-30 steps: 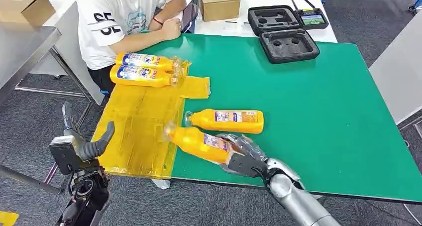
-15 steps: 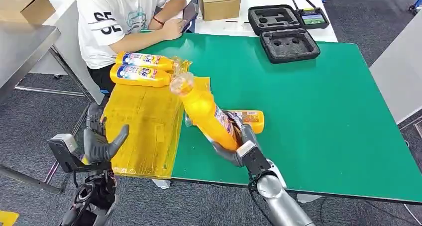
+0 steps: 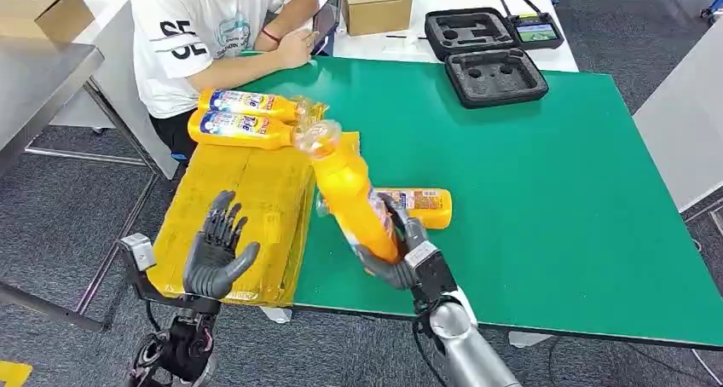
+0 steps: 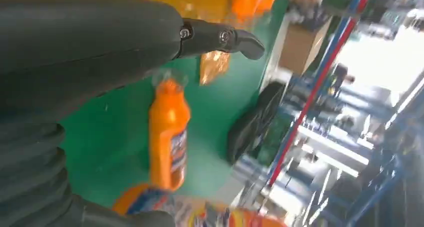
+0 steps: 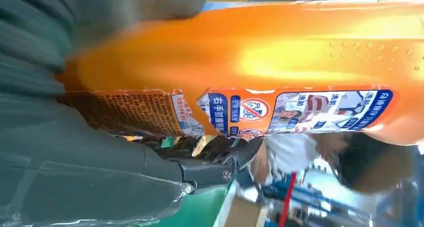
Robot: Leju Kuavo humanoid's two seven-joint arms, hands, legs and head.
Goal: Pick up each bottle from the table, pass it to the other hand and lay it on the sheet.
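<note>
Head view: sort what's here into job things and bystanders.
Job:
held bottle in the right hand
left hand, open
bottle on the green mat
two laid bottles
yellow sheet

Lying about:
cardboard box
black foam case
seated person

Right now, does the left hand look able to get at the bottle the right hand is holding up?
Probably yes. The left hand is open, raised over the yellow sheet, and nothing stands between it and the lifted bottle in the right hand.
</note>
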